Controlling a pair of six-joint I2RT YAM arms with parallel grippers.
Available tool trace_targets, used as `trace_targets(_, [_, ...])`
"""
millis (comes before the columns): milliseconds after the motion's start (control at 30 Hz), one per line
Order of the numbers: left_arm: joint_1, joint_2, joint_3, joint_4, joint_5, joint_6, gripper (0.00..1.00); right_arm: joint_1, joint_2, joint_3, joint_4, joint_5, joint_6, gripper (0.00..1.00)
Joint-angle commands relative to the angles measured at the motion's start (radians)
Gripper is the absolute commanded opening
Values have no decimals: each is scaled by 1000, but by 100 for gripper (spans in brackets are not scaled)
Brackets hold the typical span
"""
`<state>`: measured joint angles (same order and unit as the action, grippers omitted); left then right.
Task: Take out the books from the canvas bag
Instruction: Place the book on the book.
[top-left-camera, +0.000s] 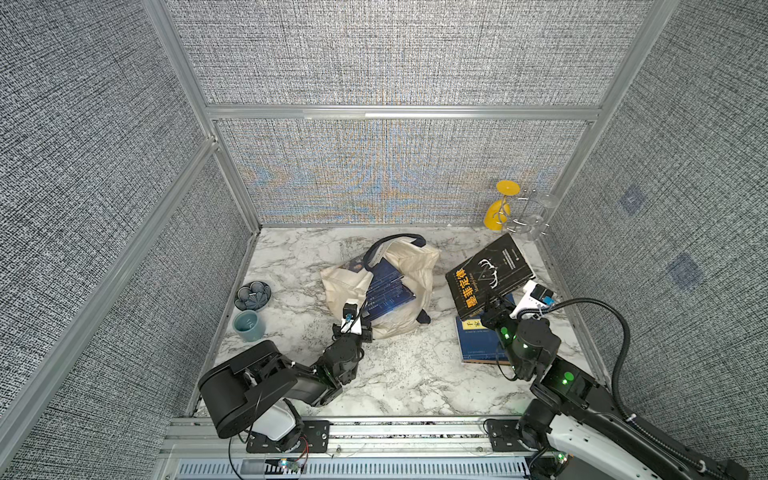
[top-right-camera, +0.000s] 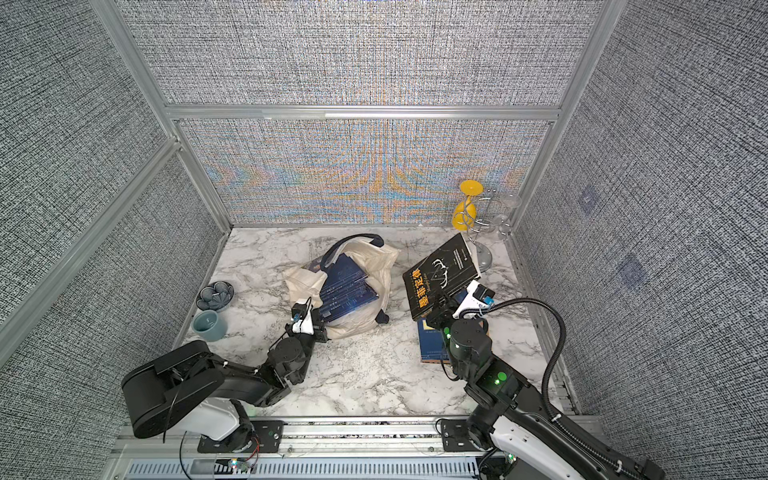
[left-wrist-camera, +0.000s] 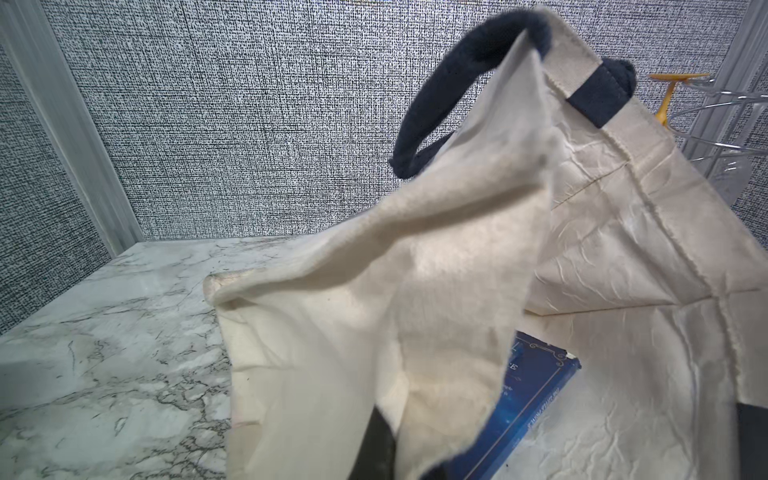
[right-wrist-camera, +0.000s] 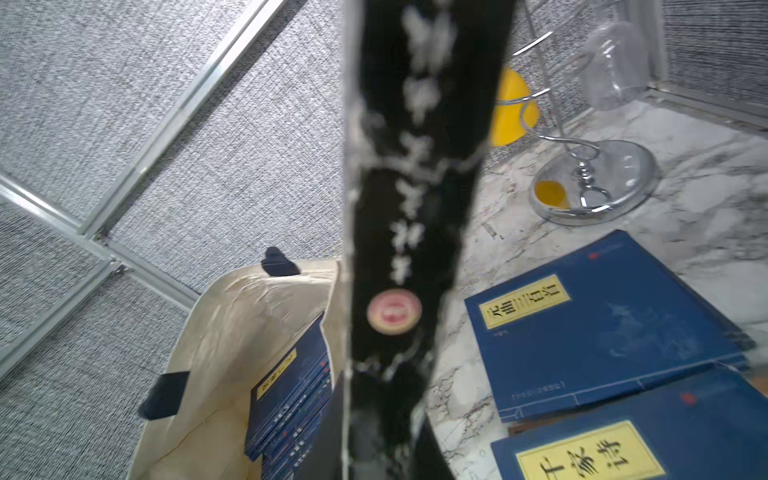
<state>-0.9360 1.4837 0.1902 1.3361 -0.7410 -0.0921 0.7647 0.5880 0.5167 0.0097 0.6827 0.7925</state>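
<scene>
Left tool (top-left-camera: 367, 329) tight on canvas bag (top-left-camera: 419, 266) rim, tips mostly hidden; right tool (top-left-camera: 493, 305) tight on black book (top-left-camera: 490, 272).

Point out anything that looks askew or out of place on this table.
The black book hangs tilted in the air, pinched at its lower edge by the right gripper, above the blue books on the table. The canvas bag lies slumped and crumpled, with a stack of books still inside.

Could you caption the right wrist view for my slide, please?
Black book in grip; navy books inside canvas bag, two others on table.
</scene>
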Motion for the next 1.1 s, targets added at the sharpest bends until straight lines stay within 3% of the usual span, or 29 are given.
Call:
trace_targets(0, [0, -1, 6, 35, -1, -3, 0, -7, -35, -14, -39, 71, 100, 0])
trace_targets(200, [0, -2, 12, 18, 7, -9, 0, -13, -62, -63, -204, 136, 309, 0])
trace_targets(467, [-1, -9, 10, 20, 8, -12, 0, -13, -71, -156, -277, 92, 550, 0])
trace_targets(800, [-1, -28, 9, -2, 14, -23, 0, -13, -92, -183, -416, 41, 689, 0])
trace_targets(867, [-1, -29, 9, -2, 15, -24, 0, -13, -70, -196, -432, 19, 741, 6])
trace_targets(1067, [-2, -38, 8, -11, 14, -24, 0, -13, -37, -209, -474, -6, 833, 11])
